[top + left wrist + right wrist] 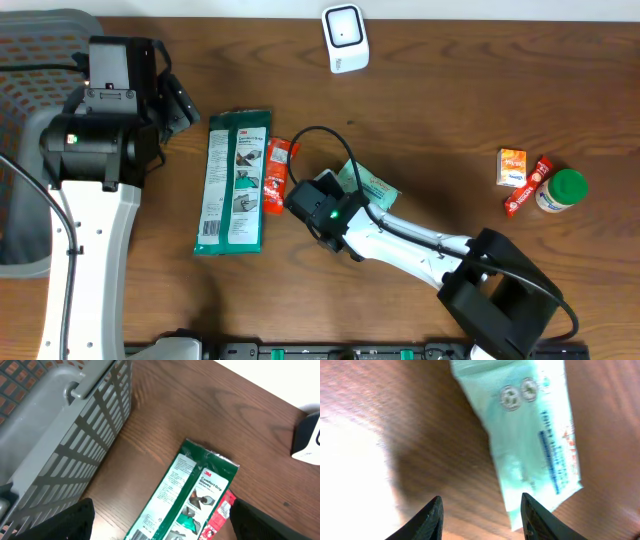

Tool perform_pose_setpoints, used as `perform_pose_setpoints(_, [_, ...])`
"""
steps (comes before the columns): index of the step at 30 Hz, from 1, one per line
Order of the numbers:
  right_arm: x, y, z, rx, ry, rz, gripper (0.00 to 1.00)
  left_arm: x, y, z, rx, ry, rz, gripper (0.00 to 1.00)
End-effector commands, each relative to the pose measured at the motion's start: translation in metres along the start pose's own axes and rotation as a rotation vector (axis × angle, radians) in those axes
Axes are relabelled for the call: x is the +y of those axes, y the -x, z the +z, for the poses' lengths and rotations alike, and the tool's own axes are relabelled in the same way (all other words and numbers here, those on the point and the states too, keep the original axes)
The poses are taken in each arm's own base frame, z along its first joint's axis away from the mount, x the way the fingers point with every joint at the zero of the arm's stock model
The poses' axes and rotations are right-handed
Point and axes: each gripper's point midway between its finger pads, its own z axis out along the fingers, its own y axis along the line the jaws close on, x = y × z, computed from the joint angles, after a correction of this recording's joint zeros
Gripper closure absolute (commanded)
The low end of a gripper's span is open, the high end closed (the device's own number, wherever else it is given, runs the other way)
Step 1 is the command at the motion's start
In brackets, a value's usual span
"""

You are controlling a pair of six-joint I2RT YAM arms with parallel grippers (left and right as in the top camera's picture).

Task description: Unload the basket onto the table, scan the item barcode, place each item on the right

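Note:
A pale green wipes packet [530,425] lies flat on the wooden table, and in the overhead view this packet [368,185] sits at mid-table, partly under my right arm. My right gripper [481,499] hovers just beside it, part open, with the packet's edge between its fingers [432,517]. From above, the right gripper [312,192] is at the packet's left edge. The white barcode scanner [345,38] stands at the table's far edge. My left gripper [160,525] is open above a green glove packet [187,490], holding nothing.
A red snack packet [277,175] lies against the green glove packet [235,180]. A grey basket [65,435] stands at the far left. An orange box [512,167], a red stick packet [527,187] and a green-lidded jar [560,190] sit at the right.

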Motion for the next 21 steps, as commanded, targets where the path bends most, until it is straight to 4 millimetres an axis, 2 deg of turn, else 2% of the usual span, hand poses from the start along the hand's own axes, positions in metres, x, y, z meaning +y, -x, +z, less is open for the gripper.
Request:
perform_pose_setpoints(1, [0.003,0.008,-0.008,-0.009,0.050,0.030,0.55,0.002,0.005,-0.002,-0.014,0.009,-0.004,0.13])
perform_pose_setpoints(5, [-0.023,0.033,-0.035,-0.066,0.064,0.108,0.56,0.002,0.005,-0.002,-0.014,0.009,-0.004,0.13])
perform_pose_setpoints(7, [-0.039,0.045,-0.049,-0.095,0.087,0.161,0.62,0.002,0.005,-0.002,-0.014,0.009,-0.004,0.13])
perform_pose_setpoints(9, [-0.050,0.054,-0.057,-0.117,0.140,0.216,0.75,0.002,0.005,-0.002,-0.014,0.009,-0.004,0.13])
perform_pose_setpoints(11, [-0.057,0.058,-0.059,-0.120,0.223,0.272,0.94,0.002,0.005,-0.002,-0.015,0.009,-0.004,0.13])
perform_pose_setpoints(12, [-0.059,0.057,-0.057,-0.109,0.256,0.296,0.99,0.002,0.005,-0.002,-0.015,0.009,-0.004,0.13])
perform_pose_setpoints(16, [-0.064,0.043,-0.039,-0.030,0.356,0.376,0.99,0.002,0.005,-0.002,-0.015,0.009,-0.004,0.13])
perform_pose_setpoints(17, [-0.066,0.035,-0.029,0.008,0.358,0.408,0.99,0.002,0.005,-0.002,-0.015,0.009,-0.004,0.13])
perform_pose_setpoints(21, [-0.052,0.009,-0.003,0.101,0.358,0.416,0.99,0.002,0.005,-0.002,-0.015,0.009,-0.004,0.13])
